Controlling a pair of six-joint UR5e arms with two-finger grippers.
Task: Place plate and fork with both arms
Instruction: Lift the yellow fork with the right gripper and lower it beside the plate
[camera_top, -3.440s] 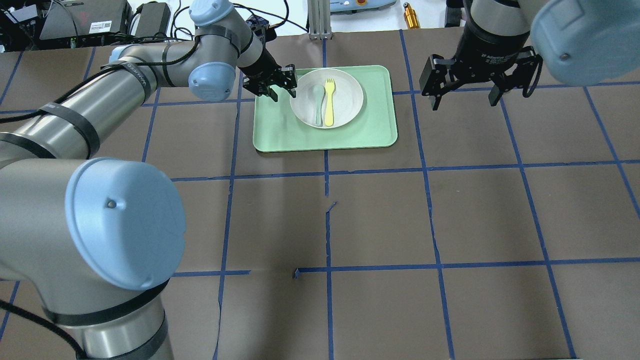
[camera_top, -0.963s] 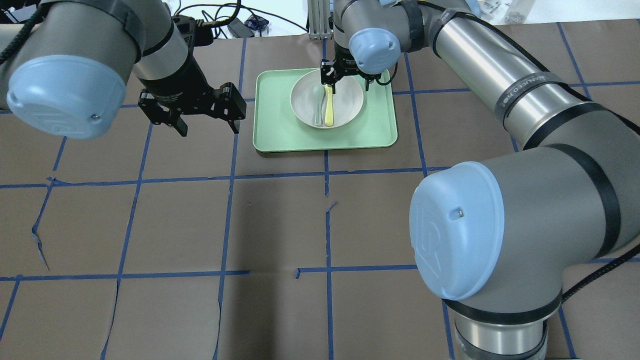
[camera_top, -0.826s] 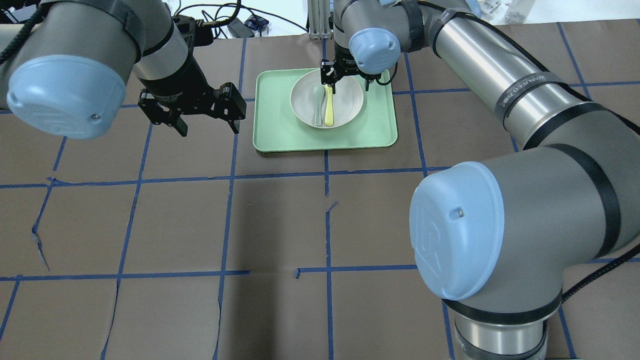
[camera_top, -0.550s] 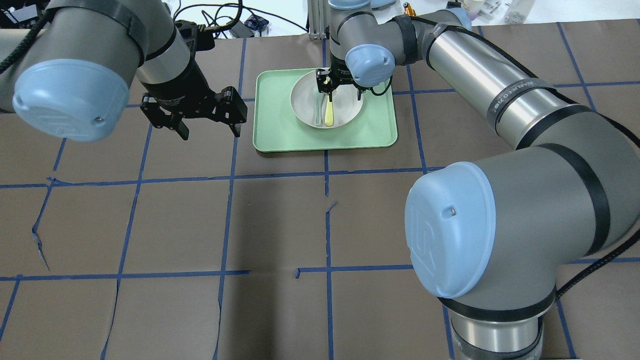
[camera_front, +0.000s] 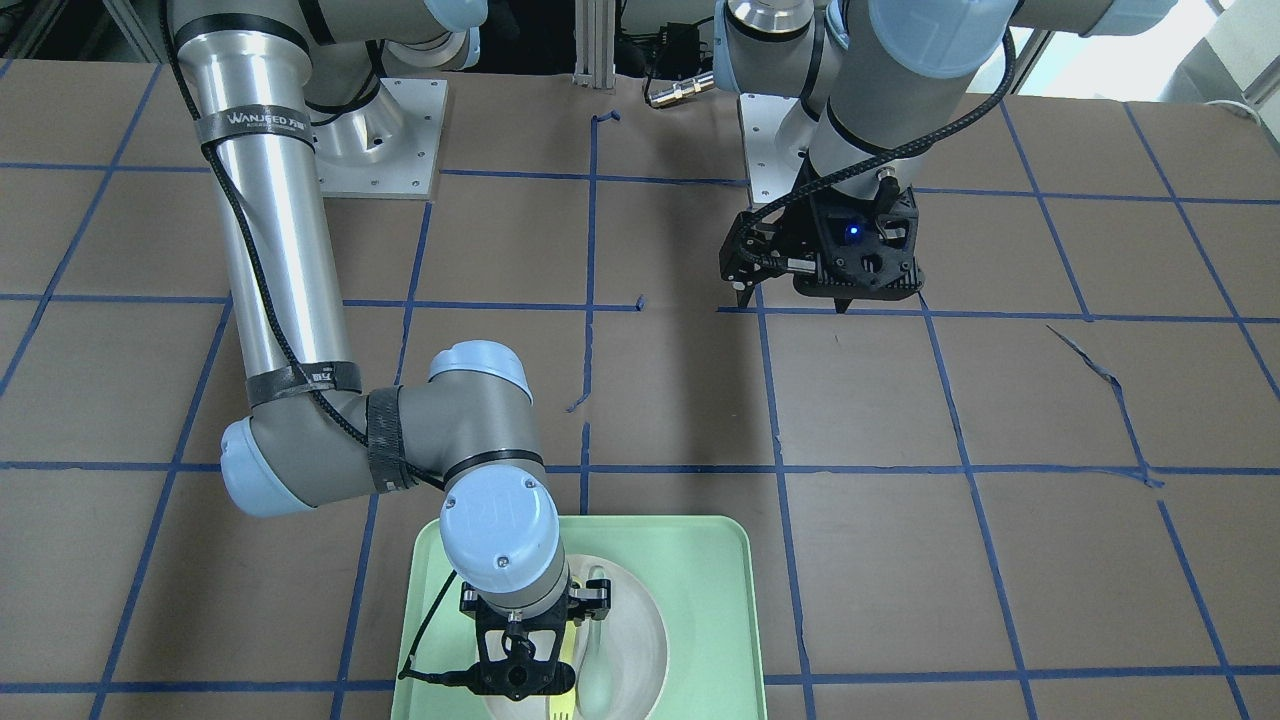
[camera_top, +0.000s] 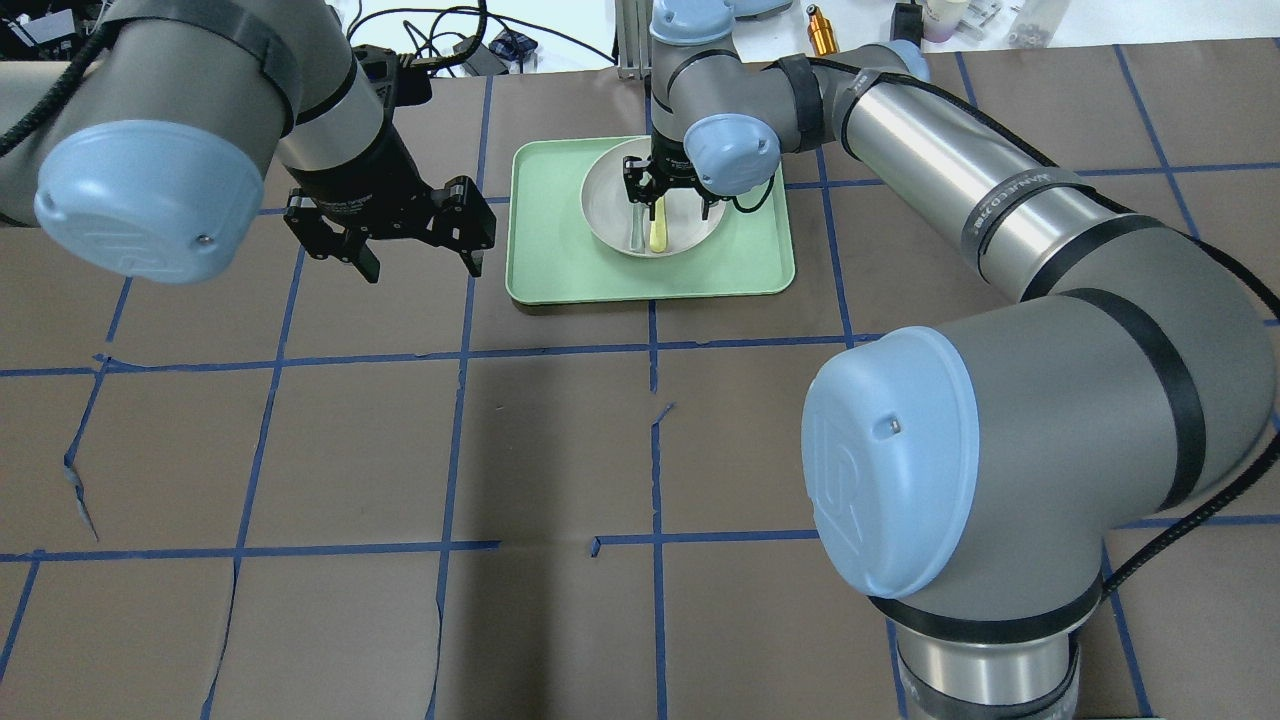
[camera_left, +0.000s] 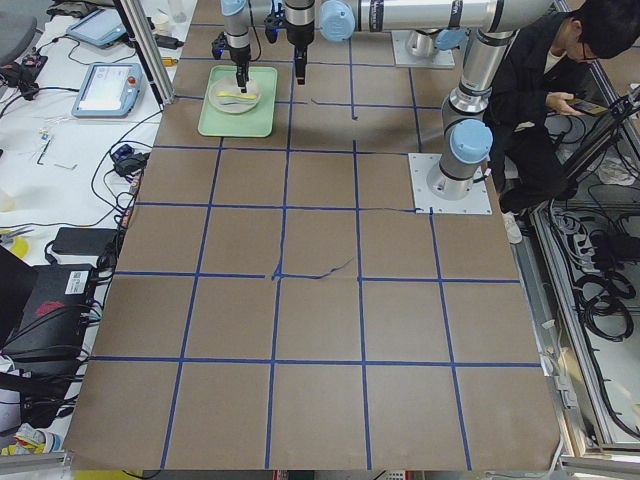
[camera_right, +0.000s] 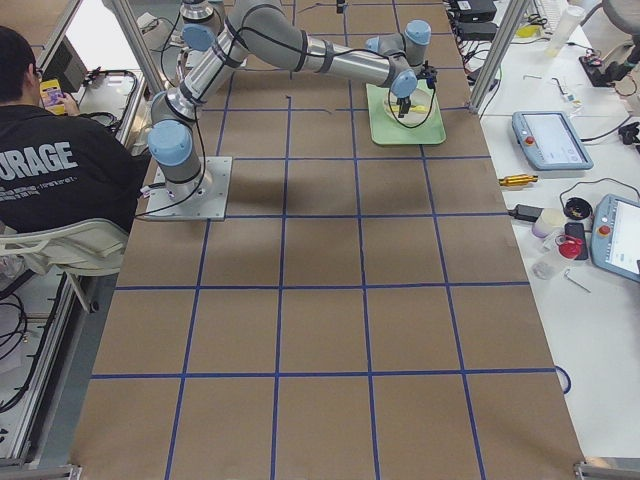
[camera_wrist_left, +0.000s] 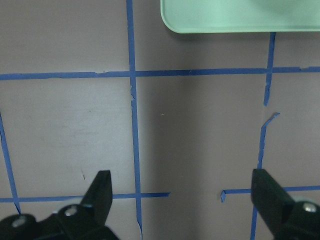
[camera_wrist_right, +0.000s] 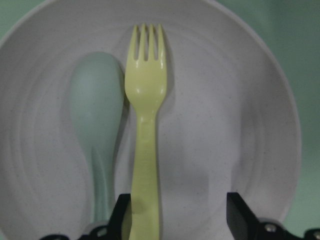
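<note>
The plate (camera_wrist_right: 225, 125) is round, shallow and off-white, with a matte, lightly speckled surface and faint rings inside. It lies on a rectangular mint-green tray (camera_top: 550, 250) with rounded corners and a low raised rim. The tray rests on the table (camera_top: 650, 450), which is covered with brown paper and marked into squares by blue tape; the tape is torn in some places.

On the plate lie two pieces of cutlery side by side, almost touching. The fork (camera_wrist_right: 145, 130) is slim, pale-yellow smooth plastic with four short tines and a flat handle. The spoon (camera_wrist_right: 97, 115) is grey-green, with an oval bowl and a narrow handle.

The right gripper (camera_wrist_right: 181, 217) is over the plate with its black fingers spread apart. The fork's handle runs between them, close beside one finger; the fingers are not pressed on it. Whether that finger touches the handle cannot be told.

The left gripper (camera_top: 420, 265) hangs above the bare paper, beside the tray and apart from it. Its two black fingers (camera_wrist_left: 100, 195) stand wide and hold nothing. A blue light shows on its body in the front-facing view.
</note>
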